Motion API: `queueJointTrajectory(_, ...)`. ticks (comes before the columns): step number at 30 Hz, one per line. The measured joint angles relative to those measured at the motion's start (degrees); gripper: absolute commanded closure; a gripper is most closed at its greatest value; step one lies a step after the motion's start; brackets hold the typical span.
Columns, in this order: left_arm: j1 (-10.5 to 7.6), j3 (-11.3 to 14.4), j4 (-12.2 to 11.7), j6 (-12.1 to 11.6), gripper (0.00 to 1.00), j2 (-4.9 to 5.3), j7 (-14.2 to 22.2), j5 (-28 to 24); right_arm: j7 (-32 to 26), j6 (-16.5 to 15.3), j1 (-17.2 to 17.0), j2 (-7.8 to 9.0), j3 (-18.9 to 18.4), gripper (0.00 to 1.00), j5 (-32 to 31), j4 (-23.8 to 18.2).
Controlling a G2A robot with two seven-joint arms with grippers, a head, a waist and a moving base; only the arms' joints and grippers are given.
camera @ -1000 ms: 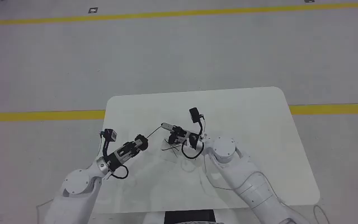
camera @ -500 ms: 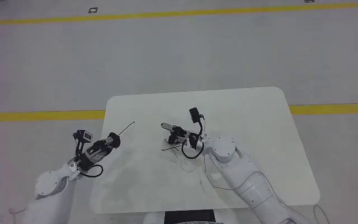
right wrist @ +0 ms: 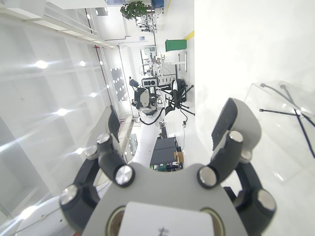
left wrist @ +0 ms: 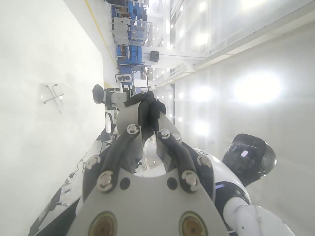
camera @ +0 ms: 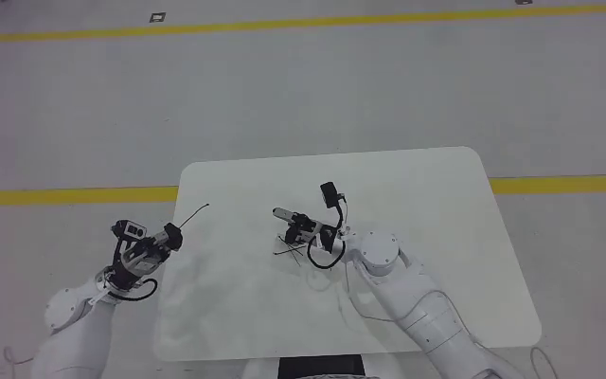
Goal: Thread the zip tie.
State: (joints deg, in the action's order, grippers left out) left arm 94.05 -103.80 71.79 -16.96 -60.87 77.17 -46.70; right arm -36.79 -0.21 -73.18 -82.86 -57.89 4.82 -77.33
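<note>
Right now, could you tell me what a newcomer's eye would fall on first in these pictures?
The left claw, at the left edge of the table, is shut on a thin black zip tie that juts out over it. Near the middle, the right claw hangs open by a clear tray of loose zip ties.

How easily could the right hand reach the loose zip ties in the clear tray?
Probably yes, easily: the right hand is open and close beside the clear tray, with nothing between it and the loose zip ties.
</note>
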Motion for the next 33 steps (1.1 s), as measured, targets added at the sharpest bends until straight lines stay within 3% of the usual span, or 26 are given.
queueJointTrajectory(5, 0.02, 0.1, 0.1, 0.2, 1.0, -0.02, -0.3, 0.2, 0.0, 0.0, 0.0, 0.0, 0.0, 0.0, 0.0, 0.0)
queueJointTrajectory(7, 0.09, 0.8, 0.6, 1.9, 1.0, -0.05, -1.8, 0.3, 0.0, 0.0, 0.0, 0.0, 0.0, 0.0, 0.0, 0.0)
queueJointTrajectory(14, 1.4, 1.9, 2.9, 13.8, 1.0, 0.48, -3.3, 0.8, 0.0, 0.0, 0.0, 0.0, 0.0, 0.0, 0.0, 0.0)
queueJointTrajectory(18, 1.89, 2.4, 3.7, 19.0, 1.0, 0.81, -3.3, 1.0, 0.0, 0.0, 0.0, 0.0, 0.0, 0.0, 0.0, 0.0)
queueJointTrajectory(19, 2.01, 2.5, 3.9, 19.4, 1.0, 0.9, -3.4, 1.8, 0.0, 0.0, 0.0, 0.0, 0.0, 0.0, 0.0, 0.0)
queueJointTrajectory(22, 2.14, 2.6, 4.8, 17.9, 1.0, 1.08, -3.6, 3.9, 0.0, 0.0, 0.0, 0.0, 0.0, 0.0, 0.0, 0.0)
queueJointTrajectory(33, 2.09, 2.7, 4.9, 18.1, 1.0, 1.06, -3.8, 4.0, 0.0, 0.0, 0.0, 0.0, 0.0, 0.0, 0.0, 0.0)
